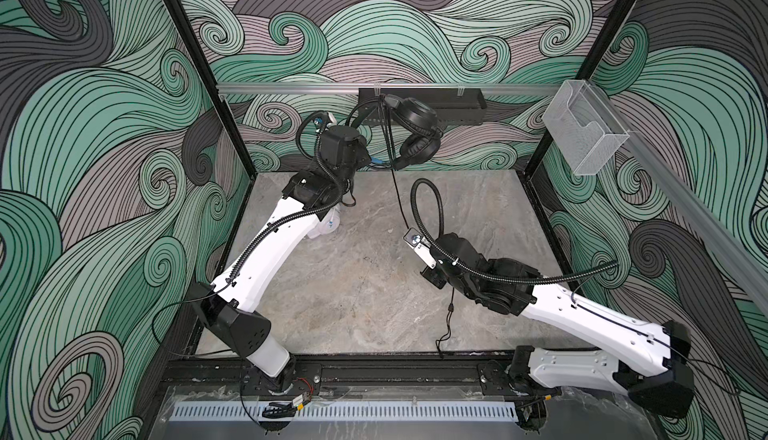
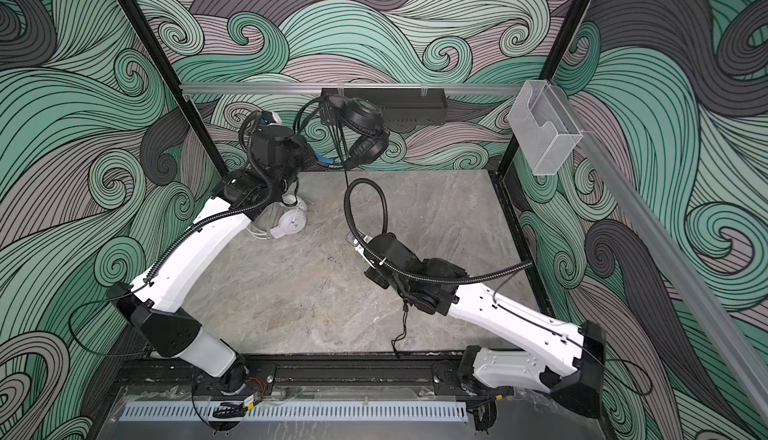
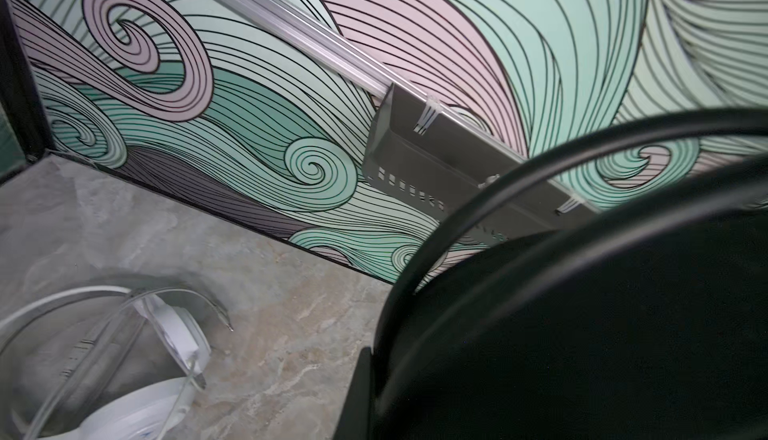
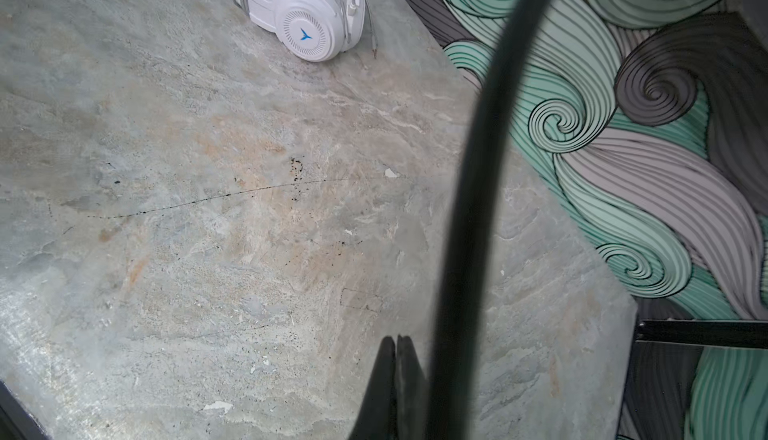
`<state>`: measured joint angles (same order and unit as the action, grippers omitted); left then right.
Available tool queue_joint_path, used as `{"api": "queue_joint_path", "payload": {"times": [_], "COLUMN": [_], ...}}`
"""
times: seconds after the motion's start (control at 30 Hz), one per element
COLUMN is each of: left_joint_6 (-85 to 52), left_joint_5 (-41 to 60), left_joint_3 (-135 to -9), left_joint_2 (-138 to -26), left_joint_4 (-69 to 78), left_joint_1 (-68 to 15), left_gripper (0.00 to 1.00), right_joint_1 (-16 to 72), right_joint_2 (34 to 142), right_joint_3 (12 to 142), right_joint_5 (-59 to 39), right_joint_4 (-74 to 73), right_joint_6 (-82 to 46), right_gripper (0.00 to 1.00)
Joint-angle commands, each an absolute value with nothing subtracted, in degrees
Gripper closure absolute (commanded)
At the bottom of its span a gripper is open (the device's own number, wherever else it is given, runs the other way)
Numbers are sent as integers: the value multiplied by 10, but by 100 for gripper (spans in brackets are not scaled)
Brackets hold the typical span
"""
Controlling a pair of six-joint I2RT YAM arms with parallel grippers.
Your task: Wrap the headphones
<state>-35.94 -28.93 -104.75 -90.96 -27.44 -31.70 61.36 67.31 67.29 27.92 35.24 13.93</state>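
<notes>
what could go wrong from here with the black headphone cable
The thin black cable of the suspended black over-ear headphones passes beside the shut right hand, not clearly inside its grip, so it may slide free. Its loose tail reaches the grey stone table's front edge and might catch there.

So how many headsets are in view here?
2. The black headset is held up near the back wall at the left arm; the white headset lies on the table beneath that arm. No others visible.
</notes>
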Motion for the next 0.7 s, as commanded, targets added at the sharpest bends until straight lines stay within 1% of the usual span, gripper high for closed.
{"api": "queue_joint_path", "payload": {"times": [0.0,0.2,0.3,0.47,0.67], "left_joint_6": [-250,-105,-19,62,85], "left_joint_5": [-369,-409,-401,-310,-253], "left_joint_3": [-1049,-980,-946,-890,-858], "left_joint_2": [-896,-874,-855,-810,-754], "left_joint_4": [-223,-192,-180,-227,-325], "left_joint_1": [-337,-366,-383,-389,-387], "left_gripper": [100,100,100,100,100], "right_joint_1": [641,648,648,635,613], "right_joint_2": [683,701,714,738,741], "right_joint_3": [730,822,861,894,895], "right_joint_5": [338,373,395,420,431], "right_joint_4": [382,396,393,375,352], "right_joint_6": [199,281,345,425,462], "right_gripper": [100,100,100,100,100]}}
